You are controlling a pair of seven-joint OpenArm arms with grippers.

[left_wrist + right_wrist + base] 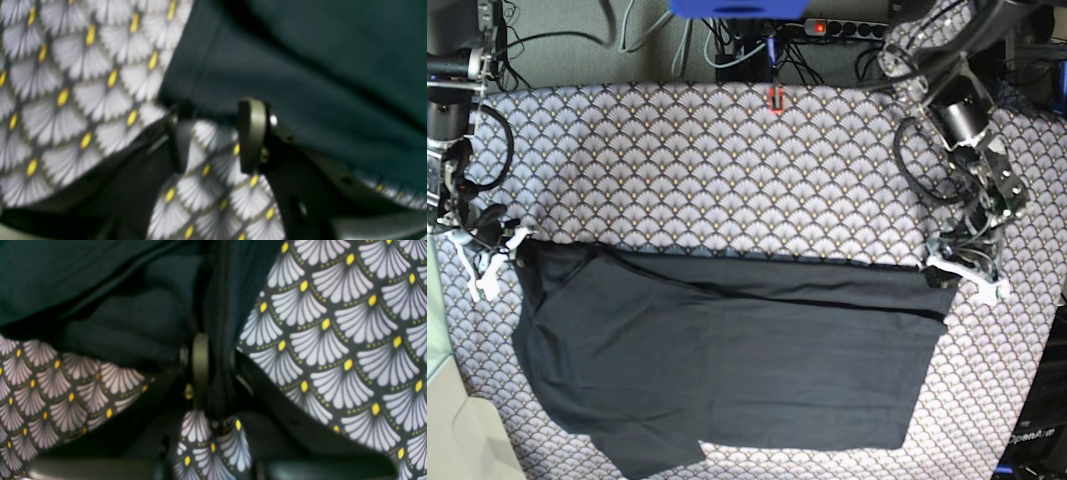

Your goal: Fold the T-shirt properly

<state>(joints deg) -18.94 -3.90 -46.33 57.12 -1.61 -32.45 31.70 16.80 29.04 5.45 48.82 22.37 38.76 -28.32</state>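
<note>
The right end effector (213, 373) pinches the T-shirt (727, 370) edge; the left end effector (213, 140) stands parted at its hem.

Only one bit of writing can be read. In the lower right corner of the base view, pale letters (1034, 437) on a dark thing beside the desk spell "OpenArm". A small red tag (776, 100) lies on the cloth at the top middle, but its marks are too tiny to read.
</note>
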